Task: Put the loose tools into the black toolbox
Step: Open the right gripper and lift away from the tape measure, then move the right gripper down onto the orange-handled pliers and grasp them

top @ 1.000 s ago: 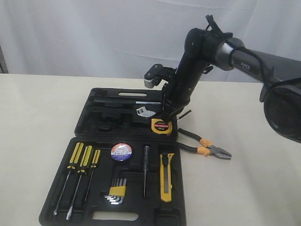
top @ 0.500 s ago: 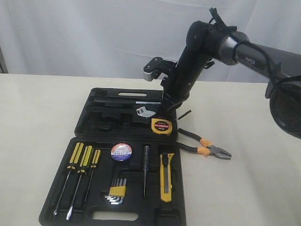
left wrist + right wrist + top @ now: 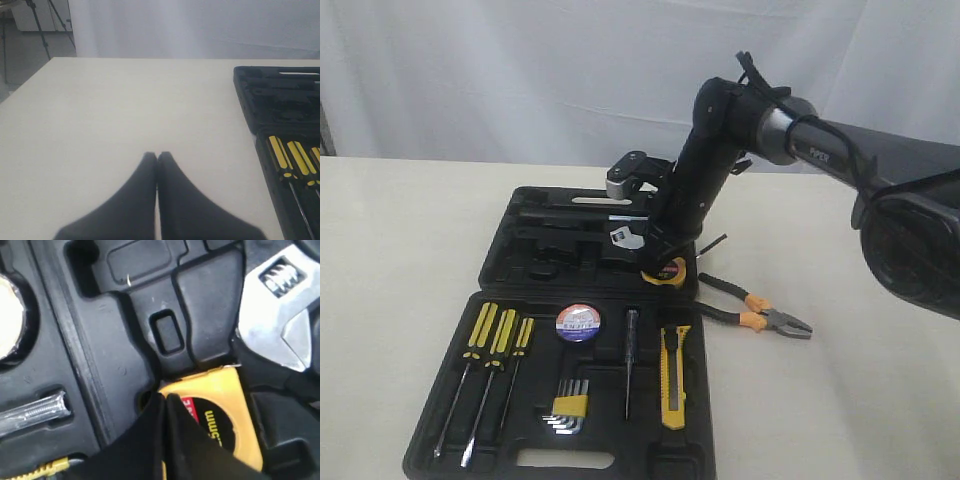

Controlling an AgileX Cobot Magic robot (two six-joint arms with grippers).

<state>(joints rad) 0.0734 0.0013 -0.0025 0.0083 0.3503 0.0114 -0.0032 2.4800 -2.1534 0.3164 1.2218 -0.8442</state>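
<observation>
The black toolbox [image 3: 500, 262] lies open on the table. The yellow tape measure [image 3: 672, 272] [image 3: 225, 405] rests at the right end of its upper half. My right gripper [image 3: 658, 262] [image 3: 165, 396] is shut, its tips against the tape measure's edge, holding nothing. The black tape roll [image 3: 578, 322] and the yellow-black utility knife [image 3: 673, 375] lie in the lower half. The black-and-orange pliers [image 3: 760, 315] lie on the table right of the box. My left gripper [image 3: 157, 155] is shut over bare table, left of the toolbox [image 3: 250, 100].
Yellow-black screwdrivers [image 3: 490, 350] [image 3: 290, 160], hex keys [image 3: 568, 410] and a thin tester screwdriver [image 3: 631, 360] sit in the lower half. A silver wrench [image 3: 625, 238] [image 3: 280, 325] lies just beside the tape measure. A white curtain hangs behind the table.
The right arm has swung left and come down, so its shut gripper now covers part of the tape measure. The tools have not moved.
</observation>
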